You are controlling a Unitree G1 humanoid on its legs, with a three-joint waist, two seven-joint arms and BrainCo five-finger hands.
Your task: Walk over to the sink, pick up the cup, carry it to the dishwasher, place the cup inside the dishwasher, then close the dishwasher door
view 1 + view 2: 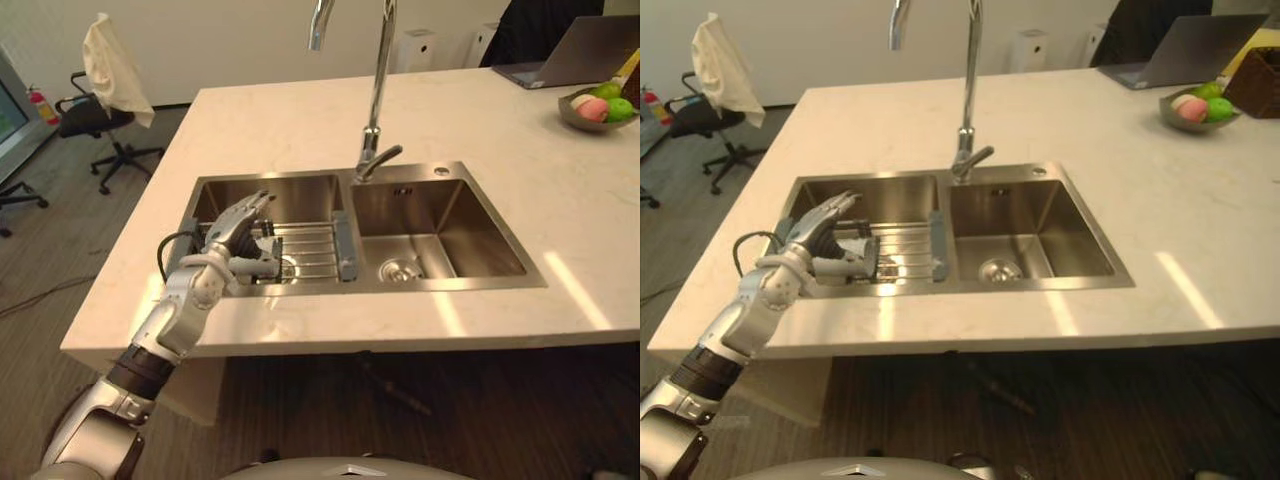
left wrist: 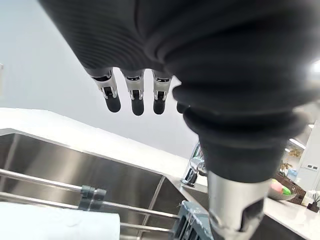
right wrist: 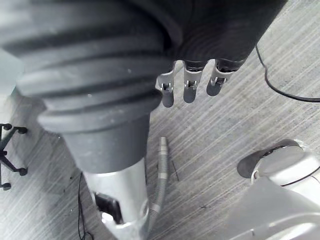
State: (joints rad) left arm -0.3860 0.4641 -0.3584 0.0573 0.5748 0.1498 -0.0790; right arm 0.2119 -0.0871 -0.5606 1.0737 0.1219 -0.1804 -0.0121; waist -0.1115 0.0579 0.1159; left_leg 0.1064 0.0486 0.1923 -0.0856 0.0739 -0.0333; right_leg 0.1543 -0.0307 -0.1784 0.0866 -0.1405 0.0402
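Hovering over wire rack point(image 1: 305, 250) in steel sink point(image 1: 300, 190): left hand point(image 1: 232, 232), fingers point(image 2: 136, 95) straight.

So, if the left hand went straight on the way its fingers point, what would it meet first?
Probably the far wall of the left stainless-steel sink basin: the left hand hovers over the metal wire rack, fingers straight. Height is unclear; it may clear the rim.

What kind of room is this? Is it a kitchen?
Probably a kitchen corner in an office: a steel double sink with a tall tap set in a pale counter, a fruit bowl on it, plus a laptop and a wheeled office chair.
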